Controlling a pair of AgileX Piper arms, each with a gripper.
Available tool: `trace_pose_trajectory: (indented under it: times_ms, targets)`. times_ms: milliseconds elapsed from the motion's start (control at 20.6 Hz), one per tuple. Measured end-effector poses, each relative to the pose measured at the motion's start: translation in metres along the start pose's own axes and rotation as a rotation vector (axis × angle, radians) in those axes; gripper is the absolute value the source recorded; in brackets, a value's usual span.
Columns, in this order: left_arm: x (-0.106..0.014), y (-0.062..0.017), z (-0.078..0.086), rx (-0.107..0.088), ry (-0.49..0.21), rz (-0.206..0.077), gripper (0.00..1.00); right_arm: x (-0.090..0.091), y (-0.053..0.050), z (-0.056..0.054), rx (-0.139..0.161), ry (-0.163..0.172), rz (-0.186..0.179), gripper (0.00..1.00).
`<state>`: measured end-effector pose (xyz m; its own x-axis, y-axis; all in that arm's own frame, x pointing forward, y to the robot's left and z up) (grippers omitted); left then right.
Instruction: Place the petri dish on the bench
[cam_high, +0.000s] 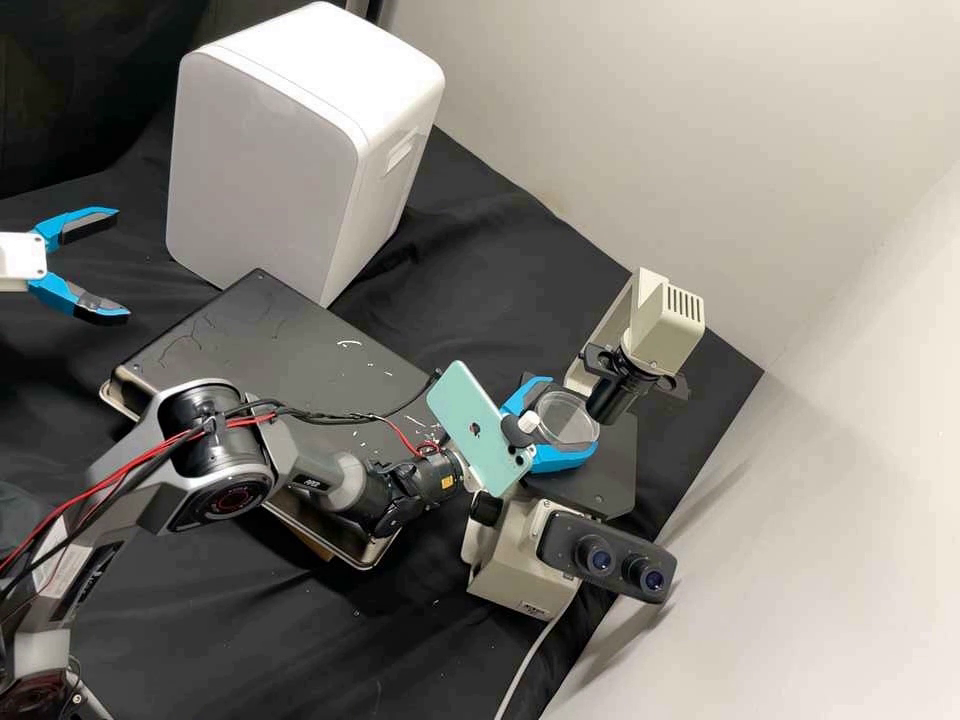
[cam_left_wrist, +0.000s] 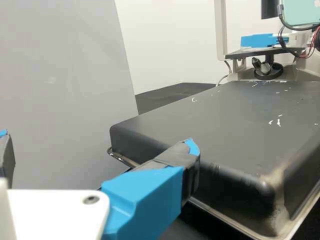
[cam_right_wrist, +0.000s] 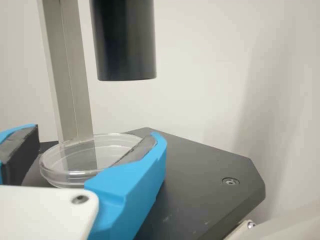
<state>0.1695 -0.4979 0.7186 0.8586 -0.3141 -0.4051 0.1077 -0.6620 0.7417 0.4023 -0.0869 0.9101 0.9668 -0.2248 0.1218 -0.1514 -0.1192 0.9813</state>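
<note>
You're at the pick-up: your right hand (cam_high: 568, 420) grips the clear round petri dish (cam_high: 567, 412), one blue finger on each side of its rim, over the black microscope stage (cam_high: 612, 472) at 4 o'clock from the tall white box (cam_high: 300, 150). Next, lift it clear of the dark lens barrel (cam_right_wrist: 124, 37) and carry it level to the black cloth-covered surface (cam_high: 480, 260). The right arm lies low, pointing to 3 o'clock; your left hand (cam_high: 115, 263) hangs open at 9 o'clock.
</note>
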Motion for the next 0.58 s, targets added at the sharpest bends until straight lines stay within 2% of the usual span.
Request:
trace_pose_trajectory:
  times_ms: [582]
  targets:
    - [0.0000, 0.0000, 0.0000, 0.000, 0.000, 0.000, 1.00, 0.0000, 0.0001, 0.0001, 0.008, -0.001, 0.001, 0.00]
